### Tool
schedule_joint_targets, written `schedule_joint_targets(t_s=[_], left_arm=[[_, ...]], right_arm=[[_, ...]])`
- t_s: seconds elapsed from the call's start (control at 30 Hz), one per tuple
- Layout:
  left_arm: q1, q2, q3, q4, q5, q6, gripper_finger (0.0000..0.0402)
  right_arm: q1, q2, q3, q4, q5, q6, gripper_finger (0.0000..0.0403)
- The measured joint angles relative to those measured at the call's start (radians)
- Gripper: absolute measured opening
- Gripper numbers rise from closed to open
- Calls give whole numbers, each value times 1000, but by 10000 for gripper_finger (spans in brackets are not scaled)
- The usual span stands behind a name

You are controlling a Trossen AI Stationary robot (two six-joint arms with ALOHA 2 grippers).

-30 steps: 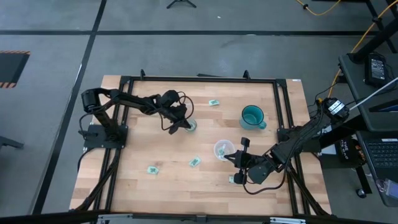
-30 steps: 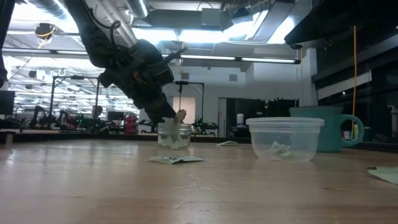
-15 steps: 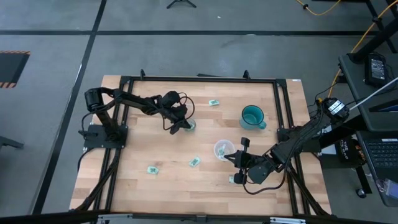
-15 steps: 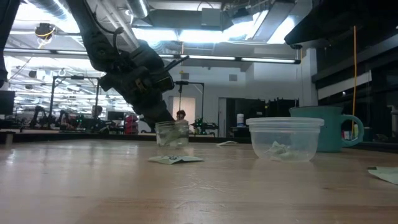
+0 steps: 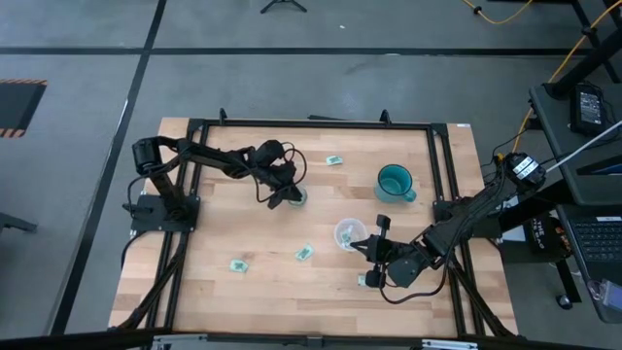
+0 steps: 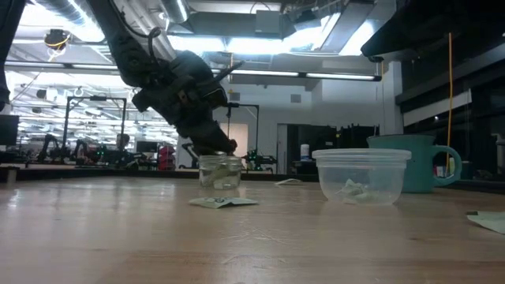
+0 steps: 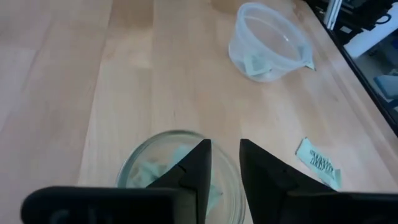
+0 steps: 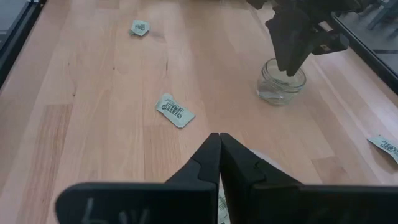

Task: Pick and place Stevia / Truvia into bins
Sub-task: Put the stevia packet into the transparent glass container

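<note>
My left gripper [image 7: 224, 146] hangs open just over the mouth of the little glass jar [image 5: 296, 196], nothing between its fingers. Green-and-white packets [image 7: 158, 171] lie inside that jar [image 6: 220, 171]. More packets lie flat on the wood: one at the far side [image 5: 333, 159], two toward the near edge [image 5: 305, 253] [image 5: 236, 264], and one [image 5: 362, 280] under my right arm. The clear plastic cup [image 5: 348, 233] holds packets too. My right gripper [image 8: 219, 138] is shut and empty, raised above the table beside the cup.
A teal mug [image 5: 395, 182] stands at the far right, behind the plastic cup [image 6: 361, 177]. A black frame [image 5: 311, 124] runs around the tabletop. A packet lies between the jar and the near edge.
A packet that stood at my left gripper's fingertips over the jar's mouth a second ago no longer shows there; it has gone down into the jar. My left gripper has stayed over the jar. My right arm has kept still.
</note>
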Motion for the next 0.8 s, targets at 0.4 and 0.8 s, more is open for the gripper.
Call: schedule_joint_targets(t_s=[0.4, 0.8], left_arm=[[-21, -186, 8, -137, -3, 34, 86], [-318, -557, 8, -533, -450, 151, 66]], right_arm=[[0, 0, 0, 0, 0, 0, 13], [0, 0, 0, -1, 0, 0, 13]])
